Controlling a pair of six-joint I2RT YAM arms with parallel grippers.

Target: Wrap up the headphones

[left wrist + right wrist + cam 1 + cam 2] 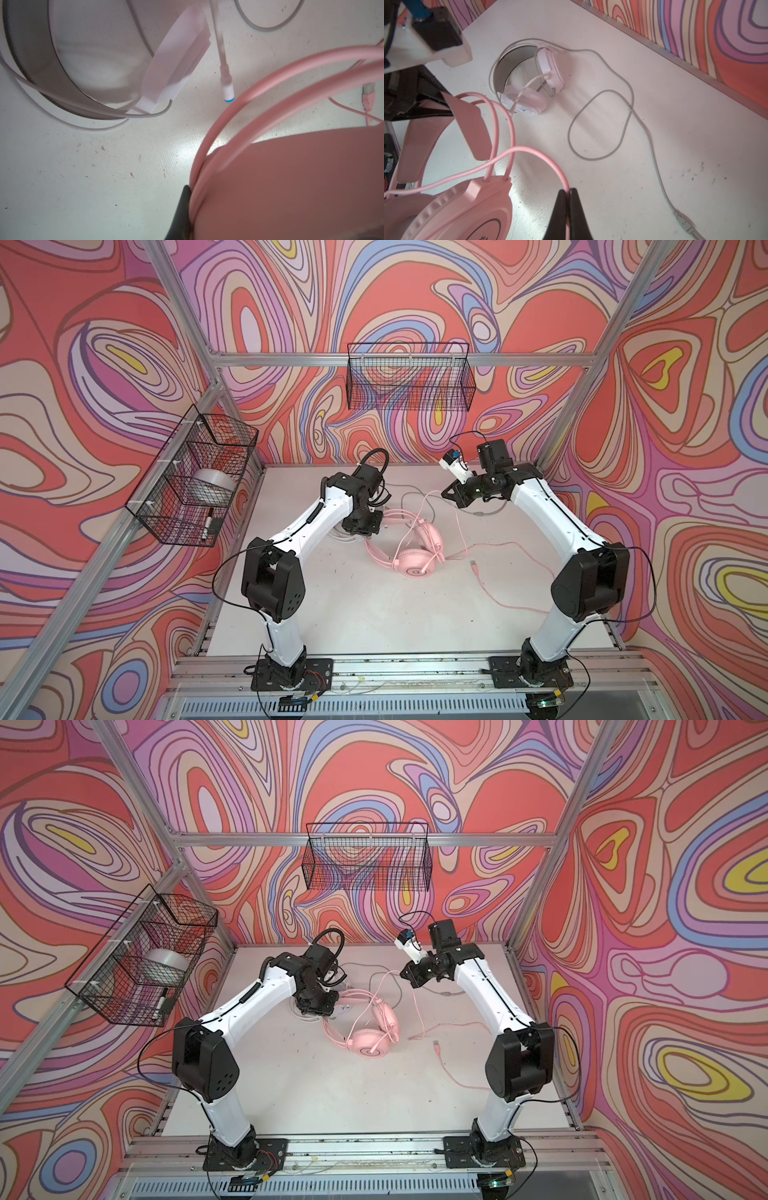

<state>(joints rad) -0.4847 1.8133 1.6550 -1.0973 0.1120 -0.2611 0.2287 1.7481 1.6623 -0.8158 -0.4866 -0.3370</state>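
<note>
While the white headset sits on the table (374,614), both claws are busy with the pink headset (413,568). The left claw (191,192) is closed tight on its thin band. The right claw (569,192), up behind it, pinches its pink cable (529,149). The white headset (529,99) lies close beside it. Two baskets hang well away: the back basket (409,377) behind it and the side basket (195,477) to its left.
</note>
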